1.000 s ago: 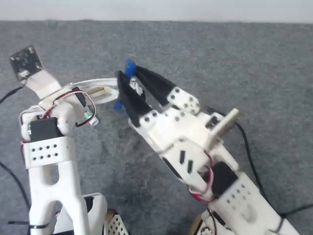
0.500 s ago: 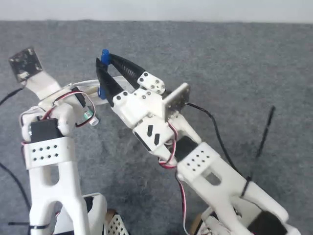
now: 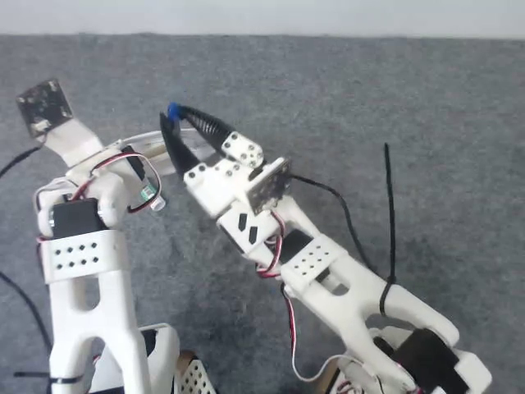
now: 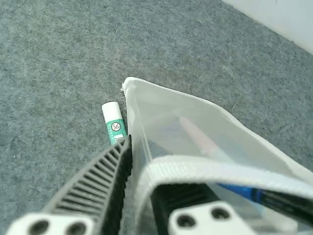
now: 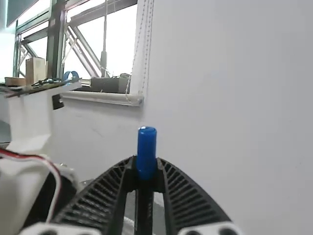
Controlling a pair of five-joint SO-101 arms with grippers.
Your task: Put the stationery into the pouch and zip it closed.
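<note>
My left gripper (image 4: 142,166) is shut on the white rim of a clear pouch (image 4: 195,132), one finger outside and one inside. The pouch hangs open above the grey carpet, with a pinkish pen (image 4: 200,139) and a blue item (image 4: 254,194) inside. A white glue stick (image 4: 113,122) with a green label lies on the carpet beside the pouch. My right gripper (image 3: 175,117) is shut on a blue-capped pen (image 3: 173,109) just over the pouch rim (image 3: 143,138). In the right wrist view the pen (image 5: 146,147) stands upright between the black fingers (image 5: 112,191).
The left arm (image 3: 82,246) stands at the left and the right arm (image 3: 328,271) crosses from the bottom right. A black cable (image 3: 389,213) rises beside the right arm. Grey carpet (image 3: 426,107) lies open at the back and right.
The right arm has swung left, carrying the blue-capped pen over to the pouch rim. The left arm has kept still with the pouch.
</note>
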